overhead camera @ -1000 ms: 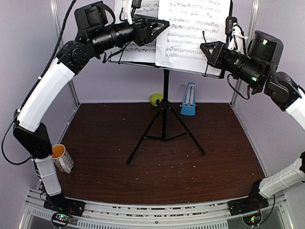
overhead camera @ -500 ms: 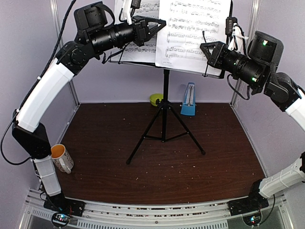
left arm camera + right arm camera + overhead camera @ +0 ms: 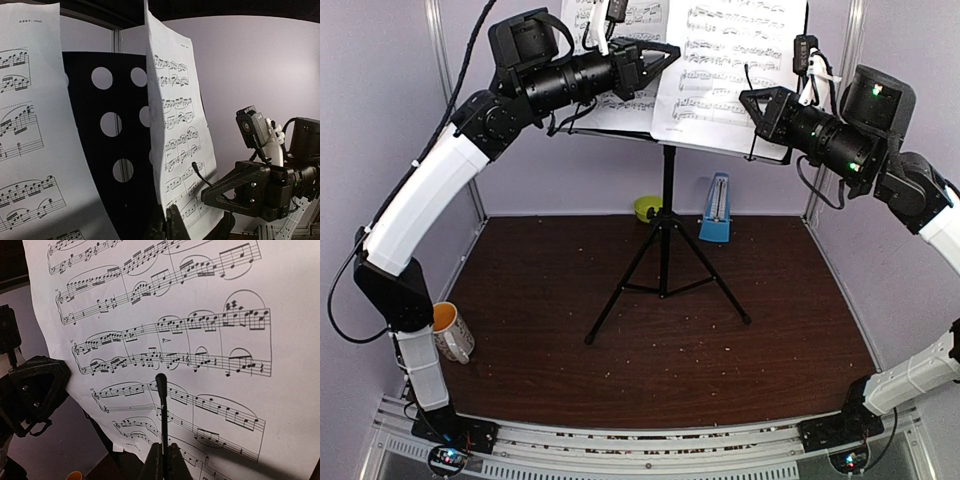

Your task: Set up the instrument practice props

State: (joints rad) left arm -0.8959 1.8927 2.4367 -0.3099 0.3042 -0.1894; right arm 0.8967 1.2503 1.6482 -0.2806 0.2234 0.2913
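Observation:
The black music stand [image 3: 666, 200] stands mid-table on its tripod. Its perforated desk [image 3: 100, 150] carries two sheet-music pages. The left page [image 3: 30, 150] leans on the desk. My left gripper [image 3: 672, 50] [image 3: 170, 222] is shut on the lower left edge of the right page [image 3: 730, 70] [image 3: 180, 125], which stands away from the desk. My right gripper [image 3: 750, 100] [image 3: 164, 455] is shut on the stand's thin wire page holder [image 3: 161, 405], which lies across the right page [image 3: 200, 315]. The blue metronome [image 3: 717, 210] stands behind the tripod.
A lime-green bowl [image 3: 646, 208] sits at the back, left of the metronome. A white mug with an orange inside [image 3: 450, 330] stands at the left table edge by my left arm. Purple walls close in the back and sides.
My left gripper has closed on the right page's edge and shifted slightly right. The page's left edge has moved with it. The right arm has not moved.

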